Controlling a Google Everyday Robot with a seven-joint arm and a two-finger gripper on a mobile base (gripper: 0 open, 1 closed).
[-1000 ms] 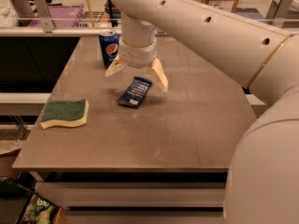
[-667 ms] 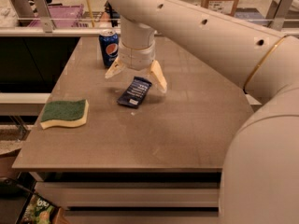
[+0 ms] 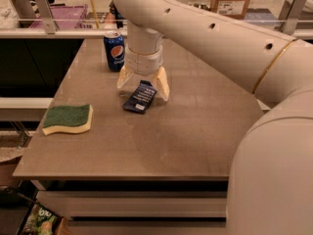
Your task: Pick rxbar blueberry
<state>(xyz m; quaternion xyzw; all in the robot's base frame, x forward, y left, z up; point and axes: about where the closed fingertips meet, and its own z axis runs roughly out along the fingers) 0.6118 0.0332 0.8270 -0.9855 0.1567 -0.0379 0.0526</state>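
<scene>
The rxbar blueberry [image 3: 140, 97], a flat dark navy wrapper with white lettering, lies on the brown table [image 3: 195, 126] near its middle. My gripper [image 3: 143, 86] hangs over the bar's far end, pointing down. Its two tan fingers are spread apart, one on the left [image 3: 124, 77] and one on the right [image 3: 162, 83], with the bar's upper end between them. The fingers hold nothing.
An upright blue Pepsi can [image 3: 114, 51] stands just behind and left of the gripper. A green and yellow sponge [image 3: 68, 119] lies near the table's left edge. My large white arm [image 3: 230, 48] crosses the right side. A railing and shelves run behind the table.
The gripper has stayed over the bar with its fingers spread and shifted only slightly. The bar has not moved.
</scene>
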